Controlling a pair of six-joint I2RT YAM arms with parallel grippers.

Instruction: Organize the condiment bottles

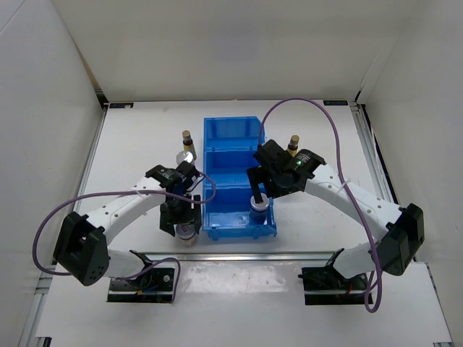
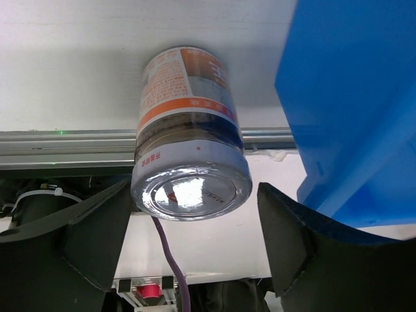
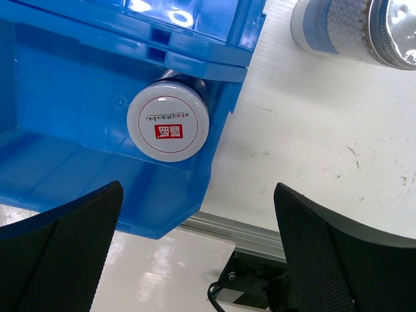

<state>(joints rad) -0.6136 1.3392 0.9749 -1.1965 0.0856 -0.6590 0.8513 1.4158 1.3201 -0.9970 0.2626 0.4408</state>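
My left gripper point(image 1: 182, 215) is open and straddles a squat silver-lidded jar point(image 1: 187, 233) with an orange label on the table left of the blue bin point(image 1: 230, 126). In the left wrist view the jar point(image 2: 188, 123) stands between the fingers point(image 2: 97, 240), its lid close to the left one. My right gripper point(image 1: 258, 189) is open above a white-lidded jar point(image 1: 257, 207) in the bin's near compartment; the right wrist view shows that jar point(image 3: 168, 120) in the corner. A white-blue cylinder point(image 3: 338, 26) stands outside the bin. Dark gold-capped bottles stand at the left point(image 1: 187, 137) and the right point(image 1: 293, 142).
Another silver lid point(image 1: 184, 157) shows beside the left dark bottle. A metal rail point(image 1: 289, 255) runs along the near table edge. White walls enclose the table. The bin's wall point(image 2: 351, 97) is close to the right of my left gripper point(image 2: 194, 190).
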